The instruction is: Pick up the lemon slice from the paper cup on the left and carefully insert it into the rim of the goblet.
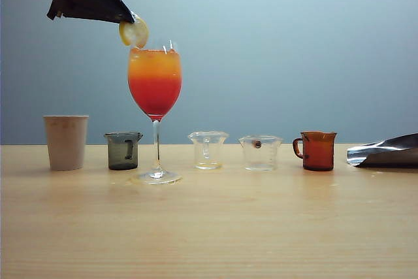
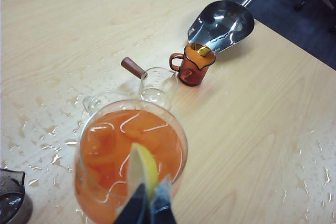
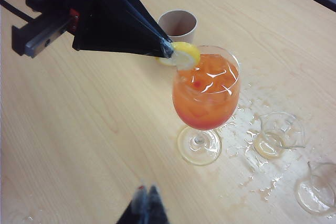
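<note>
Pickup done — left gripper (image 1: pixel 132 23) pinches lemon slice (image 1: pixel 134 32) just above goblet (image 1: pixel 155 83) rim, paper cup (image 1: pixel 66 142) left behind. Seating remains. Right gripper (image 3: pixel 146 195) pressed together — empty, hanging back.

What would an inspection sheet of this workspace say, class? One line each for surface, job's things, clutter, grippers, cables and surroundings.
Surface: wooden table, water splashes around the glassware.
Job's things: lemon slice held just above the goblet rim; paper cup stands left.
Clutter: grey-green jug, two clear jugs, amber jug, metal scoop.
Grippers: left gripper shut on the lemon slice; right gripper shut, holds nothing, hovers near the goblet.
Cables: black cable at the left arm.
Surroundings: plain grey-blue wall, dark floor, chair base.
</note>
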